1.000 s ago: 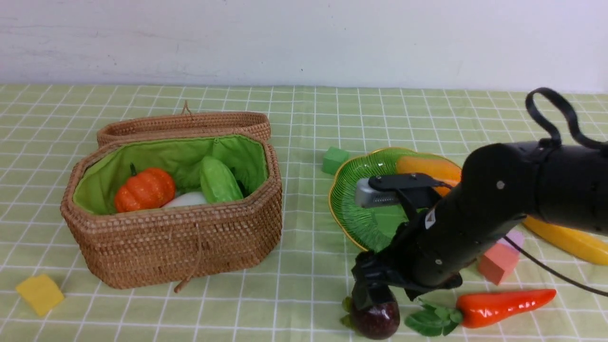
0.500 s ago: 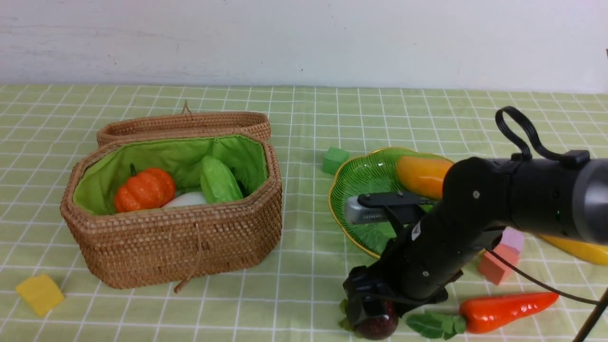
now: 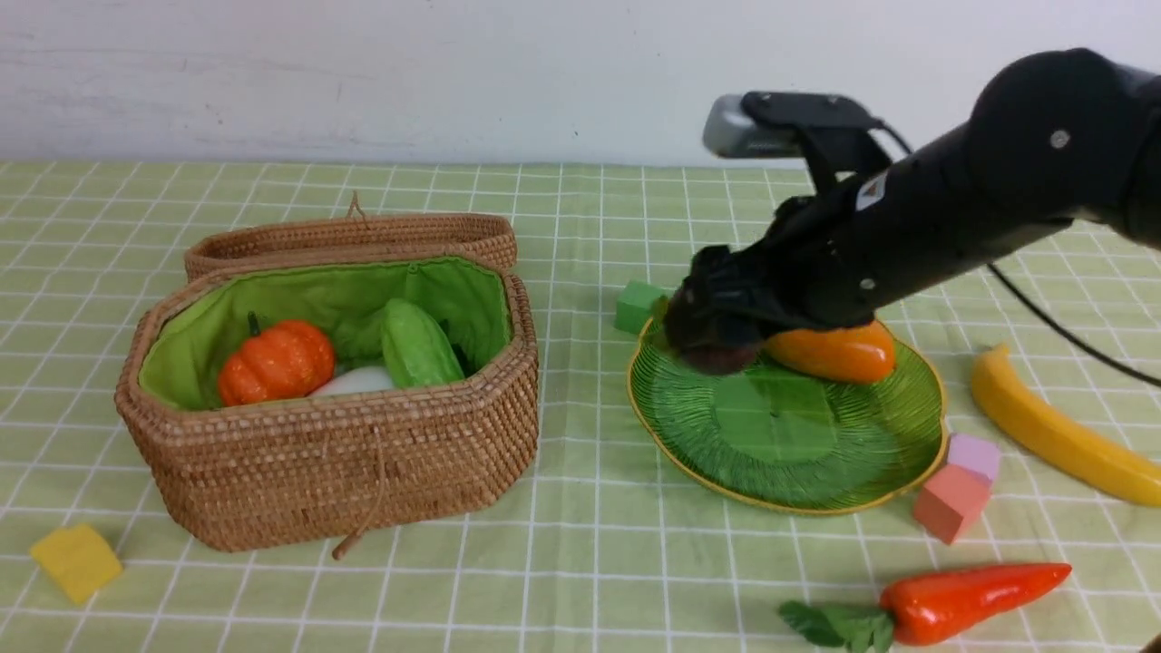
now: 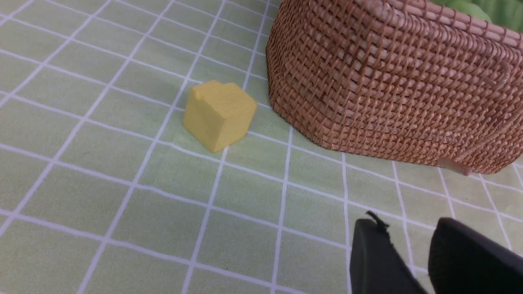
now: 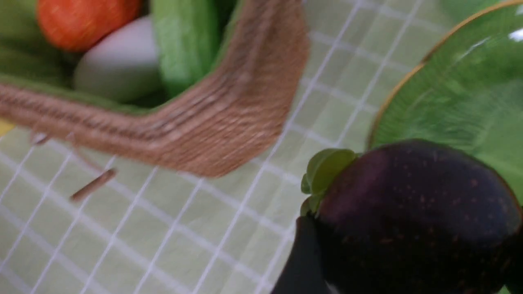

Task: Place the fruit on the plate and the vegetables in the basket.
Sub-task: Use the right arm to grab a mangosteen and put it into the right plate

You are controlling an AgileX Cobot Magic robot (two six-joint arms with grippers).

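Note:
My right gripper (image 3: 717, 337) is shut on the dark purple fruit (image 3: 721, 349) and holds it just above the far left rim of the green plate (image 3: 798, 453). In the right wrist view the fruit (image 5: 412, 204) fills the jaws, with the plate (image 5: 461, 102) beyond. The mango (image 3: 830, 352) lies on the plate. The banana (image 3: 1052, 431) lies on the cloth right of the plate. The carrot (image 3: 961, 599) lies at the front right. The basket (image 3: 336, 453) stands open at the left and holds the pumpkin (image 3: 277, 360), radish (image 3: 358, 381) and cucumber (image 3: 417, 345). My left gripper (image 4: 408, 228) is slightly open, empty, near the basket (image 4: 388, 81).
A green cube (image 3: 639, 306) sits behind the plate's left rim. A pink cube (image 3: 948, 503) and a lilac cube (image 3: 975, 453) sit at the plate's right front. A yellow cube (image 3: 77, 560) lies left of the basket, also in the left wrist view (image 4: 218, 114).
My right gripper closed on the purple fruit at the table's front, lifted it and carried it back over the plate's far left rim. The plate stayed where it was.

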